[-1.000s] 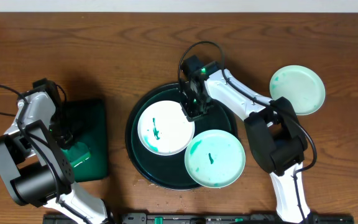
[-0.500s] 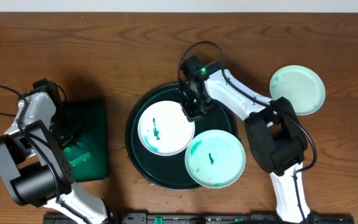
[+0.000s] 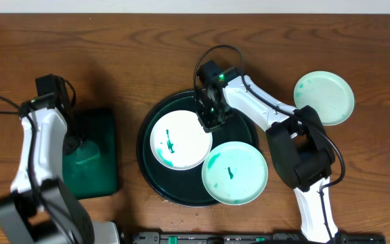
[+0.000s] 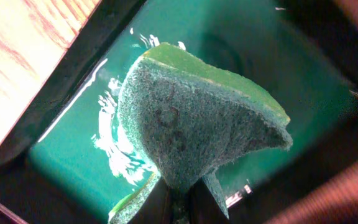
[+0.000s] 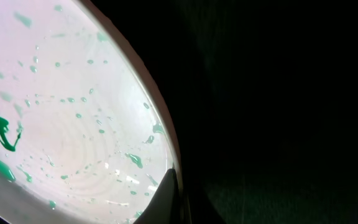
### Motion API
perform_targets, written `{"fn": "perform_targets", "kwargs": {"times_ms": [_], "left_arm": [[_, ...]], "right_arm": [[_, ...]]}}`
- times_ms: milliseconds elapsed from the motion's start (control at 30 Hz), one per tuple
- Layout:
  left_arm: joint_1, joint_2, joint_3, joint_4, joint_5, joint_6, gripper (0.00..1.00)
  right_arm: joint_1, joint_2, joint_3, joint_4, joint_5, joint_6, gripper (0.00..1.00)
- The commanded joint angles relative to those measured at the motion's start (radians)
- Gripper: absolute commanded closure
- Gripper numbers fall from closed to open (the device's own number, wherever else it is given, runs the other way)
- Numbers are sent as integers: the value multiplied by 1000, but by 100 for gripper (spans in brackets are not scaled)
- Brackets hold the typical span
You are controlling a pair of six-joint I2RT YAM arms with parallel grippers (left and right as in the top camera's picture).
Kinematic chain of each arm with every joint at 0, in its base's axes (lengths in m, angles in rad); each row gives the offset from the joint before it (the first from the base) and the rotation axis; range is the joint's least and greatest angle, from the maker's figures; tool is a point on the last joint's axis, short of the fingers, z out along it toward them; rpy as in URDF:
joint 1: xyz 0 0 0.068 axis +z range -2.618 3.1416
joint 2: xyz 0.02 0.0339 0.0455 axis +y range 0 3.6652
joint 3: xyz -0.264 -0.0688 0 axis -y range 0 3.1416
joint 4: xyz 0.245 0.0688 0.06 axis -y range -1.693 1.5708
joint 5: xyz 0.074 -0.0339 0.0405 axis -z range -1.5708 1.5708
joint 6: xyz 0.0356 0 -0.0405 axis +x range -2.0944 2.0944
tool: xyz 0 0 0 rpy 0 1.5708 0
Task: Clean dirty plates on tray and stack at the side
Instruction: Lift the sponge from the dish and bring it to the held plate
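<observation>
Now wiping is being set up: the left gripper (image 4: 178, 200) pinches a sponge (image 4: 197, 118) over the small tray (image 4: 67, 149), and the right gripper (image 3: 210, 116) pinches a smeared plate's (image 3: 179, 140) rim on the round tray (image 3: 175, 188). Next, the sponge must cross to that plate.

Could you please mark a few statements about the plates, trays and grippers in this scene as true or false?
The left plate and the near plate both rest on the round tray. True.
The third plate sits in the rectangular tray. False: it lies on the table, right of the round tray.
The left gripper pinches a green sponge. True.
The right gripper is over the third plate. False: it is at the left plate's rim.
</observation>
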Motion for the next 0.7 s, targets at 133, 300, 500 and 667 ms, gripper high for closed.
{"fn": "perform_targets", "kwargs": {"times_ms": [133,300,500,667], "left_arm": [[-16,-74,0,-37,-6,40,93],[-16,-72,0,-36,-2,113,93],[-16,-72,0,-39,-2,164,93],[-16,-72,0,-39,45,201,93]], "right_arm": [[6,-8,3,16,3,-25,99],[6,-8,3,21,3,-25,99],[6,-8,3,30,3,-25,99],[6,-8,3,35,3,-25,99]]}}
